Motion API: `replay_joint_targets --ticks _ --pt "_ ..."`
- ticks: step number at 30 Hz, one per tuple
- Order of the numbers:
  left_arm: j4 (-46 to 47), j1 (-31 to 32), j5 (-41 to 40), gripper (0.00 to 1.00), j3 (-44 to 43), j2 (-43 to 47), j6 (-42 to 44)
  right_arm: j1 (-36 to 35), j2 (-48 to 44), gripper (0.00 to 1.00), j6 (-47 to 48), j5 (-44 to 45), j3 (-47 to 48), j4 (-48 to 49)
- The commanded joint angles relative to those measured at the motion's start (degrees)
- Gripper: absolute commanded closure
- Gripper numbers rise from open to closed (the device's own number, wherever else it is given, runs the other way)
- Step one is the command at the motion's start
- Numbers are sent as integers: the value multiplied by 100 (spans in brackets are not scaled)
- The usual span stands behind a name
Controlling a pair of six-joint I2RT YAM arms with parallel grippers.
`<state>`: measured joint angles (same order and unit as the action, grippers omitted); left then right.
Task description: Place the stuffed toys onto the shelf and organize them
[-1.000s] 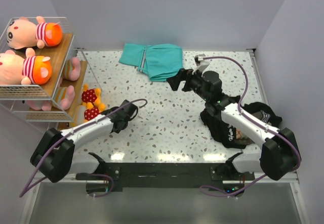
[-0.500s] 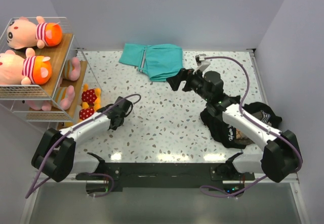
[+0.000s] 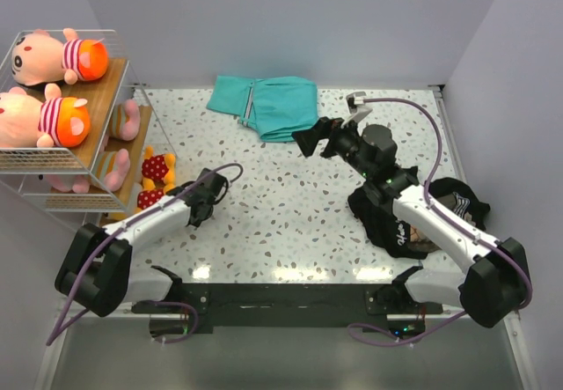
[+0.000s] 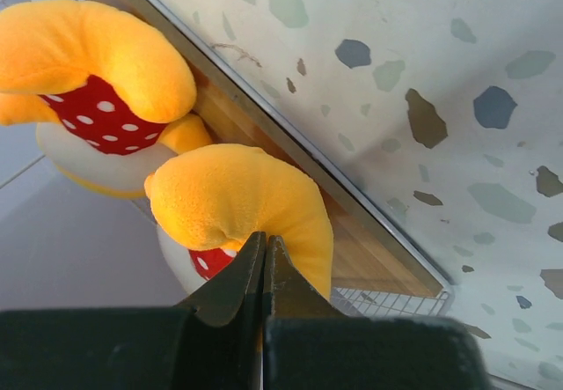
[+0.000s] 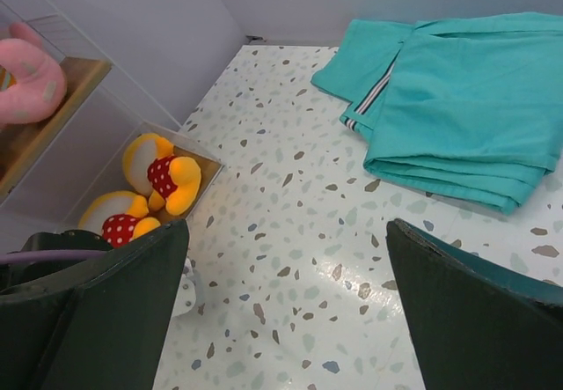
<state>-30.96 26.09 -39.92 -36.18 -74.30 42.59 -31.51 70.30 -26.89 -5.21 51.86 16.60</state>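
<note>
The black garment on the right side of the top view has white letters on it. They are too small and too crumpled to read from above. Nothing to read shows on the stuffed toys, on the shelf or on the teal cloth

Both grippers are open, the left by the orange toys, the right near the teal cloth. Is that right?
No: the left gripper is shut, its jaws pressed together in the left wrist view. It is by the orange toys, and the right gripper is open near the teal cloth.
</note>
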Motion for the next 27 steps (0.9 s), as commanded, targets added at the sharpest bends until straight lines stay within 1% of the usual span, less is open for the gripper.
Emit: replay_joint_targets --ticks 1,8,13,18,19,21,22,24,27 --pt "2 -173 29 100 208 56 56 -22 -245 1 18 117 158 -8" --pt "371 -464 -104 100 165 -93 101 -22 -359 1 -17 47 184 -51" --pt "398 -569 -112 100 -46 -391 30 -22 -403 1 -35 12 158 -60" --pt "450 -614 -42 100 -108 -375 -14 -31 -421 1 -26 29 167 -69" --pt "459 -614 45 97 -108 -287 -31 -22 -412 1 -35 20 158 -61" --pt "477 -605 -24 85 -126 -217 -40 -14 -377 1 -44 3 158 -43" --pt "477 -605 -103 73 -213 -138 -49 -13 -360 1 -53 -15 167 -43" --pt "424 -605 -104 69 -345 -111 -153 -22 -289 1 -70 -32 167 -25" --pt "337 -526 133 66 -670 -198 -408 -31 -193 1 -53 -33 184 -8"
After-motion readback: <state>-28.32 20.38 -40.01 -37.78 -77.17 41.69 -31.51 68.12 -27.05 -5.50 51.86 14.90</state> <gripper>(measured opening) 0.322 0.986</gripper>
